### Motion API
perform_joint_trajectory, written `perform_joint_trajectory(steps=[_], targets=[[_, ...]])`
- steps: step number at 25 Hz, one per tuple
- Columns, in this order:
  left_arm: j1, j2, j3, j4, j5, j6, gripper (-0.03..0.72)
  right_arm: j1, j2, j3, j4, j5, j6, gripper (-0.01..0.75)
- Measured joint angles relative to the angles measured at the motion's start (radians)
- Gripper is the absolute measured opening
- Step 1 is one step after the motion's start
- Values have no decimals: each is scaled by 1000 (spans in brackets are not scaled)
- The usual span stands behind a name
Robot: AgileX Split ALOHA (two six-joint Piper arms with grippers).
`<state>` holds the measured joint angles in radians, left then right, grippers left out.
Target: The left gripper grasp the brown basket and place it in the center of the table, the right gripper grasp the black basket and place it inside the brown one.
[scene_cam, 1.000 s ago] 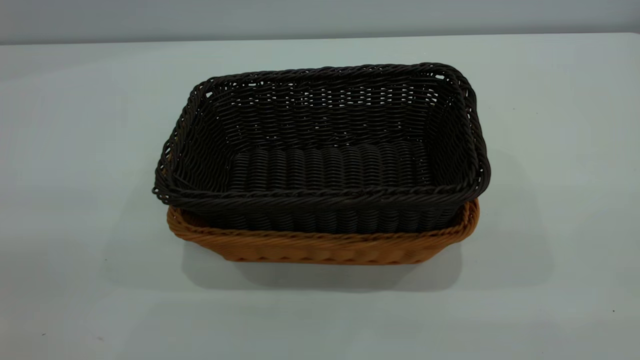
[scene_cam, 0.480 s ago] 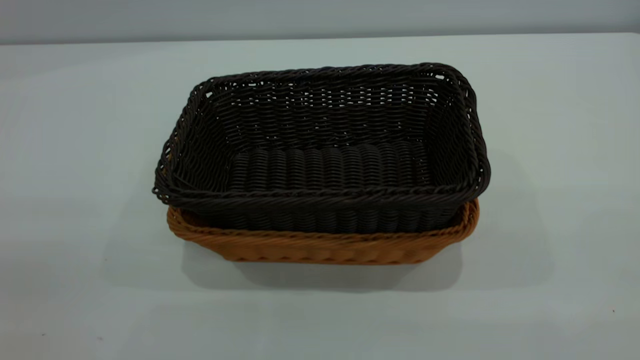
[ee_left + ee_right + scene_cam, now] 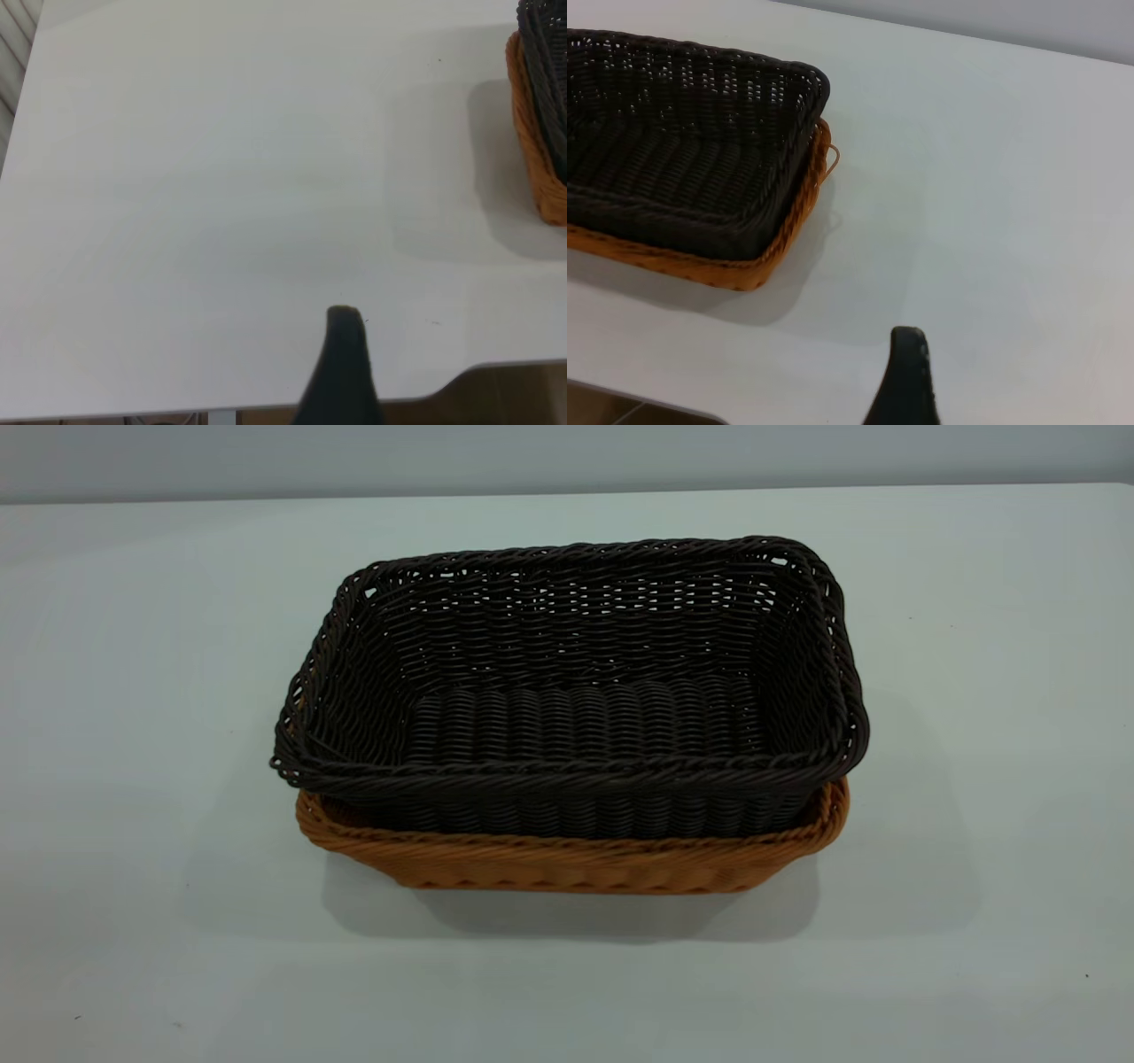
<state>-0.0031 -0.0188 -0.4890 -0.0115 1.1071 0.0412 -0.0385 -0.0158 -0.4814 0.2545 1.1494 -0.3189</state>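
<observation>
The black basket sits nested inside the brown basket at the middle of the table; its rim stands above the brown rim. Neither gripper shows in the exterior view. My left gripper hangs over bare table near the table's edge, empty, with one dark finger showing; the baskets' end is well off to one side. My right gripper is empty above bare table, with one finger showing, apart from the baskets' end with the small loop.
The table's edge and brown floor show below the left gripper and at a corner of the right wrist view. Bare tabletop lies all round the baskets.
</observation>
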Motion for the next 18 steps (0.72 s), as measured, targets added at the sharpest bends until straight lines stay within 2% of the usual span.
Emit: perform_joint_trajectory(steps=[18], targets=[[0,0,0,0,0,-1,576,0,0,0,-35,-6,34,545]])
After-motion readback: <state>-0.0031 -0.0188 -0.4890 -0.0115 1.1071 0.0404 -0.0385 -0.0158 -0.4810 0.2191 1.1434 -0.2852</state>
